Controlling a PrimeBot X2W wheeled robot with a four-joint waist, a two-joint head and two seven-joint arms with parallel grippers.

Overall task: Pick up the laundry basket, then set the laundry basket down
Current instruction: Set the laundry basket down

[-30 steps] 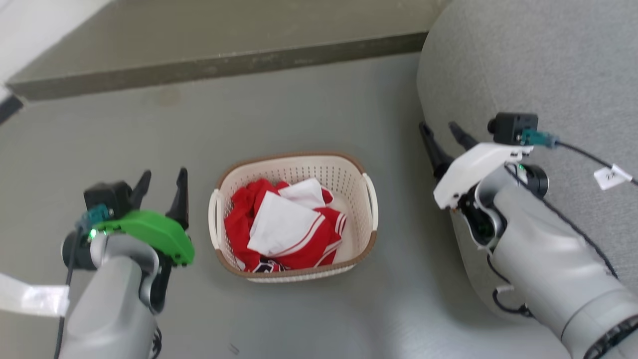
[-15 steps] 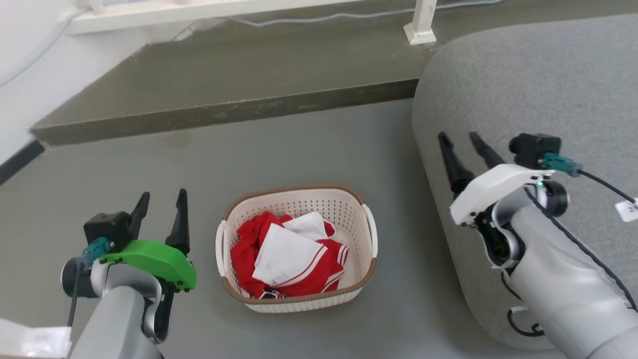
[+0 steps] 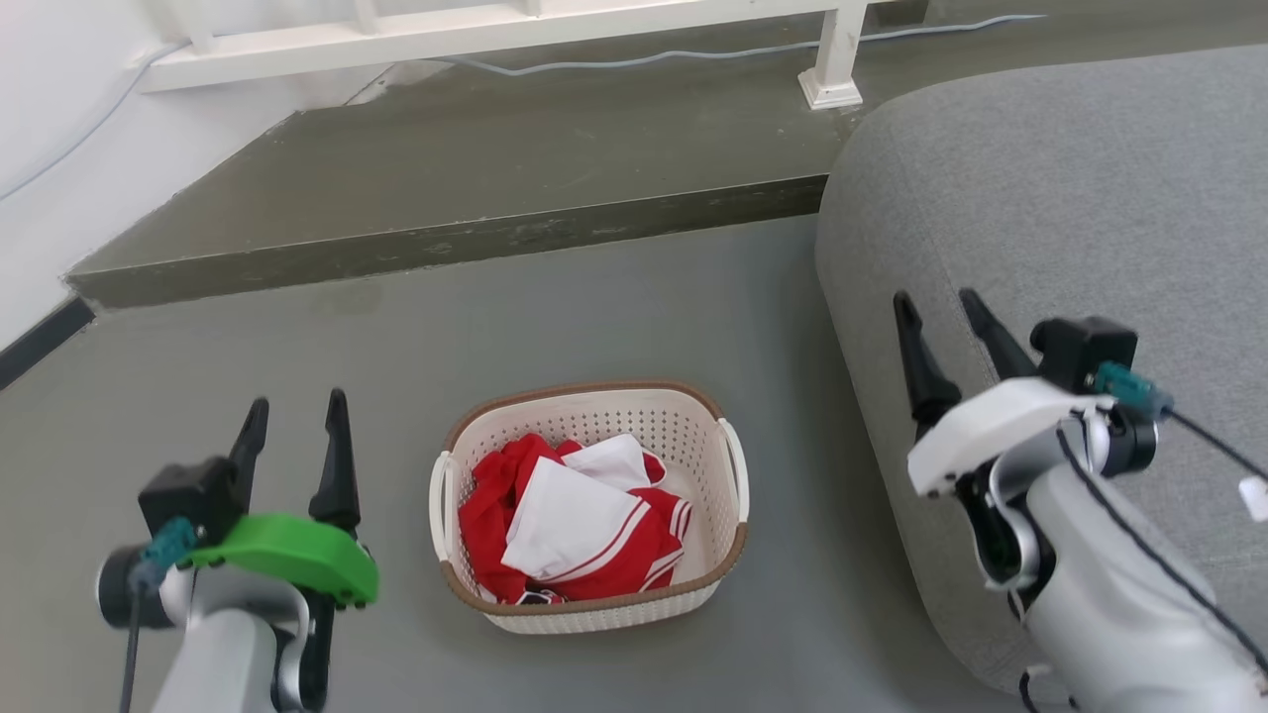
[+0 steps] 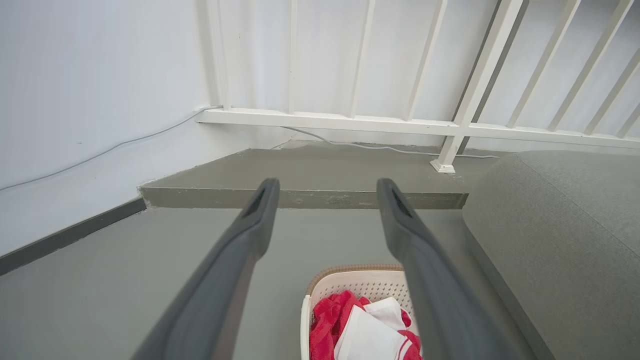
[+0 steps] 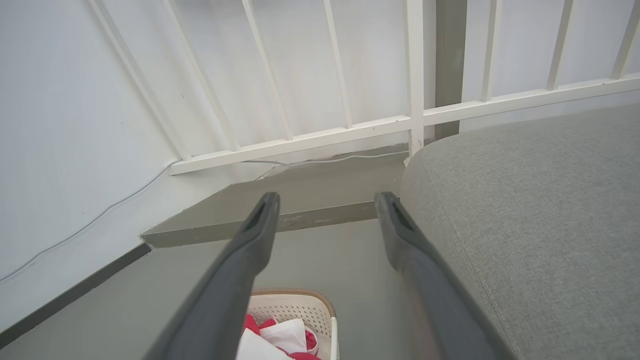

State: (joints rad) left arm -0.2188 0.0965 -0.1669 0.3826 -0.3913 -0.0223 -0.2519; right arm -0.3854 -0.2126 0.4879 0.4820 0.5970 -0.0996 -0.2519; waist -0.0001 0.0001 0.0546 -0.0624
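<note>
The laundry basket [image 3: 693,416] stands on the grey floor in the lower middle of the head view, cream-white and perforated with a brown rim and white loop handles. Red and white clothes [image 3: 575,515] lie inside it. My left gripper [image 3: 294,424] is open to the basket's left, apart from it, holding nothing. To the right, my right gripper [image 3: 938,322] is open and empty in front of the sofa. The left wrist view looks over the basket [image 4: 350,280] between its fingers [image 4: 327,192]. In the right wrist view the basket [image 5: 300,305] sits low between the open fingers [image 5: 327,205].
A grey sofa [image 3: 1070,198] fills the right side, close to the basket and my right arm. A raised concrete step [image 3: 446,238] crosses behind the basket, with a white railing [image 3: 495,30] and a cable along the wall. A white wall with dark skirting [image 3: 40,337] runs at left.
The head camera has tilted up, bringing the railing and more of the step into view and shifting the basket lower. Both grippers stay open beside the basket.
</note>
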